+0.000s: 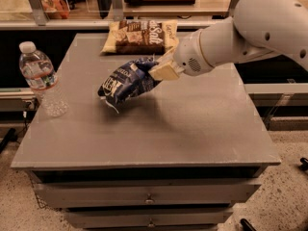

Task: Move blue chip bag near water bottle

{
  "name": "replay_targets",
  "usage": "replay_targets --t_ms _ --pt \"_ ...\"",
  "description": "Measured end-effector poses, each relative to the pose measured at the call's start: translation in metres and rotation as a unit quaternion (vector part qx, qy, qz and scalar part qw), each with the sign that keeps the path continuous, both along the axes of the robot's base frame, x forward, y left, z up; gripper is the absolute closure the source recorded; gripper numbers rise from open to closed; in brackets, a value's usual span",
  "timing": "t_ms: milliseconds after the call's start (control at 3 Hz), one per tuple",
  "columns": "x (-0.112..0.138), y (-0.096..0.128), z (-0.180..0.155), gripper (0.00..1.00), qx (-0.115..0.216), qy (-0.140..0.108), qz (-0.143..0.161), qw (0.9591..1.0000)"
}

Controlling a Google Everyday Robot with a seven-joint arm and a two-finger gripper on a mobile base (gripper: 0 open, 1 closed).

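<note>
Mid-carry, by the look of it. The gripper (161,71) is over the middle of the table (192,129), pinched onto the right end of the blue chip bag (126,80). The bag sticks out to the gripper's left and looks lifted off the top. The water bottle (41,78) stands well off to the gripper's left, and a tan snack bag (139,35) lies just behind it. Next, I'd guess: carry left, stop short of the bottle so it doesn't tip, then lower and let go.

Cream tool (158,71) on navy chip bag (125,82), clear bottle (41,79), grey table (192,129)
</note>
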State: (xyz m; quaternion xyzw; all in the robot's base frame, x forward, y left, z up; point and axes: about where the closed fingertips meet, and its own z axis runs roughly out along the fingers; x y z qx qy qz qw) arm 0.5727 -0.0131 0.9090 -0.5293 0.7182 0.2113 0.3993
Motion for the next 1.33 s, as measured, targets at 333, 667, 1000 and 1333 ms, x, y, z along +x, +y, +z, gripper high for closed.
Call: replay_targets --t_ms 333,667,1000,1333 --pt "0.007 0.029 -0.004 1.00 0.024 0.001 -0.004 0.9997" --pt "0.008 0.052 -0.012 1.00 0.041 0.008 -0.006 0.9991" --pt "0.011 0.065 -0.024 0.77 0.052 0.012 -0.010 0.9985" --pt "0.012 0.068 -0.030 0.53 0.054 0.010 -0.012 0.9984"
